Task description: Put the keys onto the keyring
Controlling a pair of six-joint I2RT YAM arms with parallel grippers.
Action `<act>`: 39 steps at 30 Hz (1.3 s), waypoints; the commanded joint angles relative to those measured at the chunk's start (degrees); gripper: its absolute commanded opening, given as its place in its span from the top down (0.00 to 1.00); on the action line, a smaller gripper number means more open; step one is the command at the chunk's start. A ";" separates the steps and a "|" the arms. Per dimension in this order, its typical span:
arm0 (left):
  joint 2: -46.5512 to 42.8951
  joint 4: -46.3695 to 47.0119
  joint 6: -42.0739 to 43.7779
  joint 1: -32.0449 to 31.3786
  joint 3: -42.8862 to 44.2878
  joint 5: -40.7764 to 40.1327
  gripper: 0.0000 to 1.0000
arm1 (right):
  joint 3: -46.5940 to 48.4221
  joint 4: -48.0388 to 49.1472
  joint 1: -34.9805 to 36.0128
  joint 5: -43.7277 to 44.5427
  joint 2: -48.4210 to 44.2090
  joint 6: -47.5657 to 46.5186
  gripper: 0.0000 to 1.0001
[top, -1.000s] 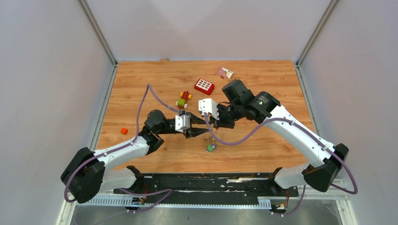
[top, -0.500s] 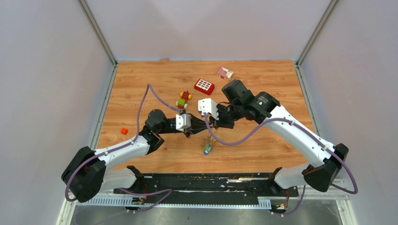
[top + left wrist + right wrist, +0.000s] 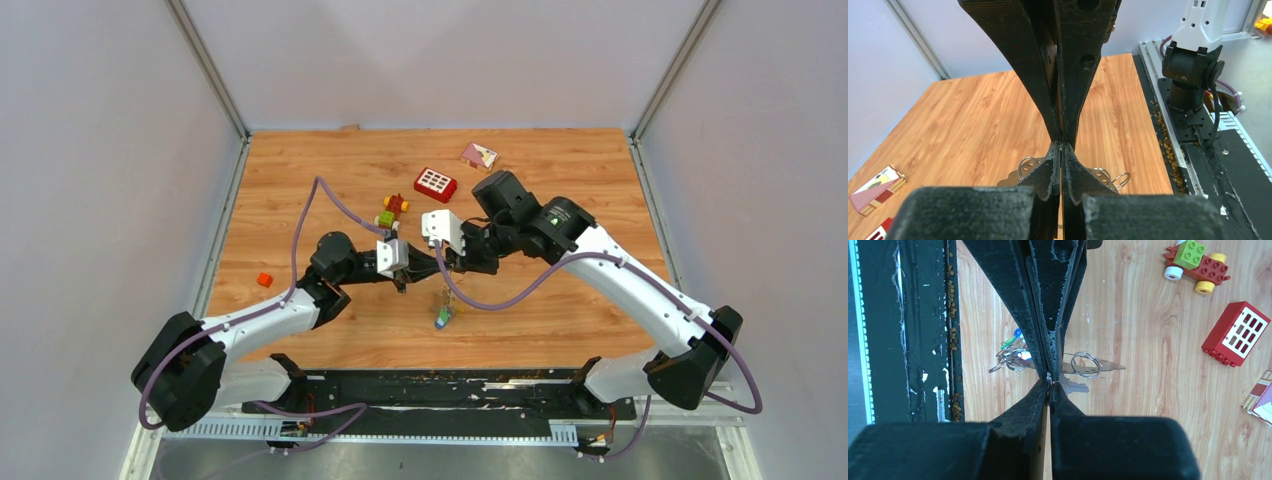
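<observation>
Arms bent inward over mid table (image 3: 300,180), left gripper (image 3: 408,279) closed tight, right gripper (image 3: 447,268) closed, tips maybe touching.

Mid-table is blocked to you: the left gripper (image 3: 1061,148) and right gripper (image 3: 1048,386) meet tip to tip, both clamped closed. The right's tips pinch the thin keyring (image 3: 1048,376), and the keys (image 3: 441,316) bunch directly beneath. Just behind the left wrist sits the block toy car (image 3: 390,212), with the red window brick (image 3: 435,184) beyond it and a pink card box (image 3: 479,155) farther back. A red cube (image 3: 264,279) lies alone at left. The wooden table (image 3: 600,170) lies bare at far left, at right, and along the near strip. Purple cables (image 3: 318,182) loop above both arms.
</observation>
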 commanded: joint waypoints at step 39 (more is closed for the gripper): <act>-0.71 21.21 -15.07 1.29 -3.43 1.51 1.00 | -13.74 15.10 -1.83 -9.52 -12.05 -2.54 0.92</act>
